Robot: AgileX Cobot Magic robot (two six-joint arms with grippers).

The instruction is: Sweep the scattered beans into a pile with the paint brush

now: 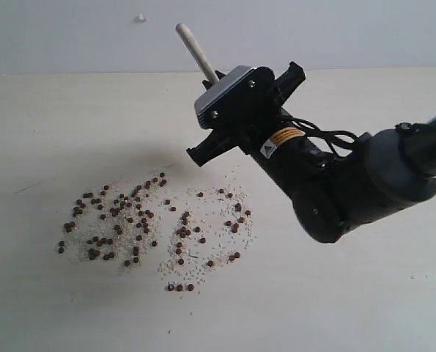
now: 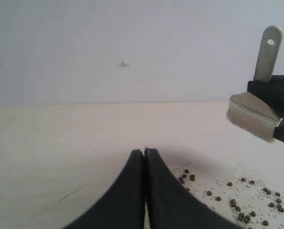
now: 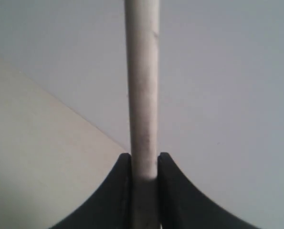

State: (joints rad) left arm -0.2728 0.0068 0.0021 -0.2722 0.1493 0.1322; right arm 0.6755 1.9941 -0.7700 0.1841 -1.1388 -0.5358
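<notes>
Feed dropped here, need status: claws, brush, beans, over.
Left claw shut, empty. Right claw shut on paint brush handle, raised. Beans scattered with white grains, ungathered. No obstacle seen.

One paint brush (image 1: pixel 196 51), dozens of scattered beans (image 1: pixel 119 211).

right arm (image 1: pixel 364 176) over table (image 1: pixel 42 117) | paint brush (image 1: pixel 194 50) handle tilted upward | beans (image 1: pixel 93 254) scattered

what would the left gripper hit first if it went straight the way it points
The way looks free nearby: the shut left gripper points over bare table toward the wall, probably its first contact. The beans lie beside that line. Depth is unclear.
</notes>
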